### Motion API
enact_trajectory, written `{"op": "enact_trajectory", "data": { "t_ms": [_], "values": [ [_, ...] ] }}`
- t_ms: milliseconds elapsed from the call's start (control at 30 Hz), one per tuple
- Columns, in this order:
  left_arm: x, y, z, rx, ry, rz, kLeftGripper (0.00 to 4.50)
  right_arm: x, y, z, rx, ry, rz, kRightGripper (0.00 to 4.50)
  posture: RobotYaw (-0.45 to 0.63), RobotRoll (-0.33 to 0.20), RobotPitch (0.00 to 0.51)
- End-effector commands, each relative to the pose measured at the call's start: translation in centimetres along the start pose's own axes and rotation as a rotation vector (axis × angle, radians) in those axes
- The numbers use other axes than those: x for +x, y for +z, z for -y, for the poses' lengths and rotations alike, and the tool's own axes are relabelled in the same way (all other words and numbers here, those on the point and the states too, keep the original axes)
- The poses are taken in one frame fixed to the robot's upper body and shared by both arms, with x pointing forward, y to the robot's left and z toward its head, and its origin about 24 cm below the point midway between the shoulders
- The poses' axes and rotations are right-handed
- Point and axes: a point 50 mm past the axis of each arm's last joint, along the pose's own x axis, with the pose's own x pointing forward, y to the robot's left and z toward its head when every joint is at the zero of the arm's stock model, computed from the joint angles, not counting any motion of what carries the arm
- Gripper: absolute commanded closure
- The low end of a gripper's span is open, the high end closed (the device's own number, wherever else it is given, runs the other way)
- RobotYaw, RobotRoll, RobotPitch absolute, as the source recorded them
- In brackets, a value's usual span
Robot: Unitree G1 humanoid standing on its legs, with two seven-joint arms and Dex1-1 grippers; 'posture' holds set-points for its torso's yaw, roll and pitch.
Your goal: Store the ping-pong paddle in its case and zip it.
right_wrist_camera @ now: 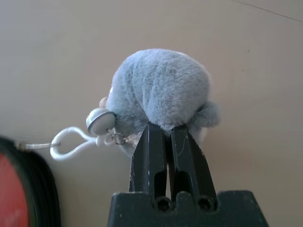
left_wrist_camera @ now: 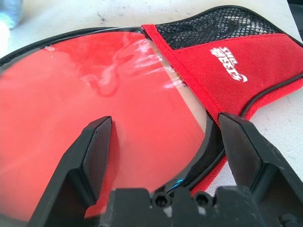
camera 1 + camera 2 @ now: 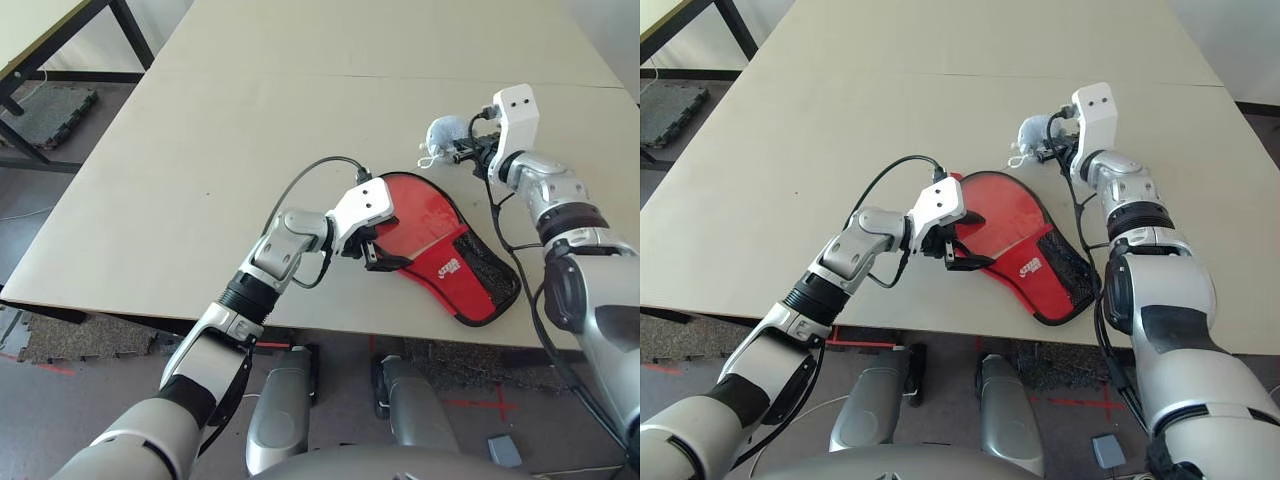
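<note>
Pulling on the plush charm [image 1: 161, 90] is where I see the first risk: my right gripper [image 3: 468, 152] has its jaws pressed together on the charm's underside, and the thin white loop [image 1: 71, 142] linking it to the zipper edging looks slight, so a hard tug could slip the pinch off the fur or strain the loop rather than run the zip. The ping-pong paddle [image 2: 94, 109] lies inside the case [image 3: 455, 265], its red face under a glossy film and largely uncovered, with the red flap and mesh pocket [image 2: 213, 28] reaching only over the handle end toward five o'clock. My left gripper [image 3: 372, 250] sits at the case's nine o'clock edge, jaws wide apart either side of the rim and clamped on nothing; I judge that if the case is not pinned when the zip is drawn, the whole pouch will slide or swing round on the bench [image 3: 200, 150]. A tooth could also snag the film.

For room, the case's narrow end at five o'clock lies close to the near bench edge, so dragging that way risks tipping it off. Toward twelve and nine o'clock the bench is open and bare, good room for the zip pull.
</note>
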Motion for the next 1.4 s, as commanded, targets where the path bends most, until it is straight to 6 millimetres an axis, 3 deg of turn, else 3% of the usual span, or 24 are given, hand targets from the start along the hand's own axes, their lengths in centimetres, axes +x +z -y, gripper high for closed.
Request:
{"op": "enact_trajectory", "data": {
  "t_ms": [33,733,1400],
  "values": [
    [0.8,-2.5,0.9,-0.073,-0.056,-0.098,0.00,-1.5,-0.5,1.1,-0.030,0.042,-0.047,4.49,0.10,0.000,0.200],
    [1.1,-2.6,0.5,-0.065,-0.069,-0.100,0.00,-7.3,-1.0,2.5,-0.158,0.206,-0.244,4.49,0.05,0.000,0.205],
    [1.1,-2.7,0.4,-0.066,-0.068,-0.098,0.00,-13.7,-4.0,1.5,-0.112,0.524,-0.557,4.49,0.04,0.000,0.208]
  ]
}}
